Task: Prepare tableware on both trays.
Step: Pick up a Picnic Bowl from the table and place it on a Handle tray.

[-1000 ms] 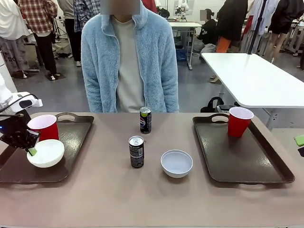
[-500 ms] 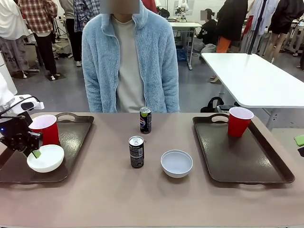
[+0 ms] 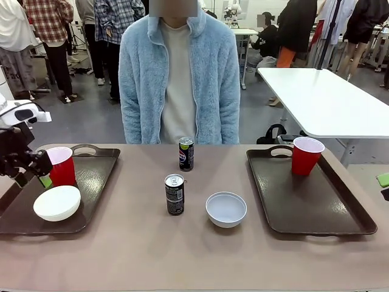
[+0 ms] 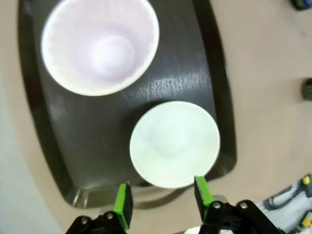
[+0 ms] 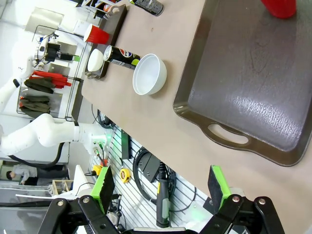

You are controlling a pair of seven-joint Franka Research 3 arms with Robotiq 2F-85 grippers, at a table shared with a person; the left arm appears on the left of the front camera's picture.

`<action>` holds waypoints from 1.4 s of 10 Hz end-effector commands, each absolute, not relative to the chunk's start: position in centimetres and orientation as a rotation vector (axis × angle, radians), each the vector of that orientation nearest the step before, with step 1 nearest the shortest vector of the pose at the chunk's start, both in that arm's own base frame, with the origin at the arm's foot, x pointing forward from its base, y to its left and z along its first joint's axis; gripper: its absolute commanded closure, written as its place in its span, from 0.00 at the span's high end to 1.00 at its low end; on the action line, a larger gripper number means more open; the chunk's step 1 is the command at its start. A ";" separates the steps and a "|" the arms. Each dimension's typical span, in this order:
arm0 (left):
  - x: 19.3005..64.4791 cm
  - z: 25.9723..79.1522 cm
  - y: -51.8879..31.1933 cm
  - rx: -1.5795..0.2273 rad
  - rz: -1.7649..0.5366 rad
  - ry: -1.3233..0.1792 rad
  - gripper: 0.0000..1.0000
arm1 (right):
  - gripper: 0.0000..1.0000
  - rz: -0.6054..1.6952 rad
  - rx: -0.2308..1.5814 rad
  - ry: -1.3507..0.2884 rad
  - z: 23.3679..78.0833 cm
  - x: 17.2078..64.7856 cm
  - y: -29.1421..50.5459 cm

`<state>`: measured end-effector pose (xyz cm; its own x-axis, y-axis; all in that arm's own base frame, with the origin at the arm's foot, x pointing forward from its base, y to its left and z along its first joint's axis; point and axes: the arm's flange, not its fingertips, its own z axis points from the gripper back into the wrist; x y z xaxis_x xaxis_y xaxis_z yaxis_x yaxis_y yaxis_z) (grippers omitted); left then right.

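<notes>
On the left tray point(image 3: 91, 182) a white bowl point(image 3: 57, 202) rests beside a red cup point(image 3: 62, 165). My left gripper point(image 3: 33, 179) hangs open just above the bowl's far left side, holding nothing. Seen from the left wrist, the open gripper point(image 4: 162, 200) looks down on the bowl point(image 4: 174, 144) and the cup point(image 4: 100, 46). The right tray point(image 3: 316, 201) carries a red cup point(image 3: 307, 155). Two dark cans point(image 3: 186, 153) point(image 3: 174, 194) and a second bowl point(image 3: 226, 208) stand on the table between the trays. My right gripper point(image 5: 161, 187) is open, off the table's edge near the right tray point(image 5: 248, 83).
A person in a light blue fleece point(image 3: 179, 73) stands at the far side of the table, hands out of sight. Bare tabletop point(image 3: 182, 255) lies along the near edge. A white table point(image 3: 328, 103) stands behind on the right.
My left gripper has let go of the bowl on the left tray and lifted up and to the left. The bowl has settled flat. The person has shifted slightly right.
</notes>
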<state>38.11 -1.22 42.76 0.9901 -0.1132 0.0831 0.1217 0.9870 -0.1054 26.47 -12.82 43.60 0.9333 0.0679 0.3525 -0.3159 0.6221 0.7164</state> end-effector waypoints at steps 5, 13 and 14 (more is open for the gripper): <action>38.6 44.8 -1.4 -0.117 -0.128 -0.047 0.95 | 1.00 0.234 0.907 -0.329 43.7 26.7 -12.8; 37.9 48.8 3.7 -0.499 -0.111 -0.093 0.95 | 1.00 0.173 0.704 -0.222 50.7 29.6 -9.0; 37.8 50.1 6.0 -0.587 -0.080 -0.136 0.95 | 1.00 0.169 0.672 -0.223 52.7 30.6 -7.1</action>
<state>37.73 4.15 49.00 0.9899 -0.0513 0.1325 0.1073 0.8813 -0.4601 29.55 -8.60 51.37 0.9524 0.0892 0.2916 -0.2573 0.7484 0.6114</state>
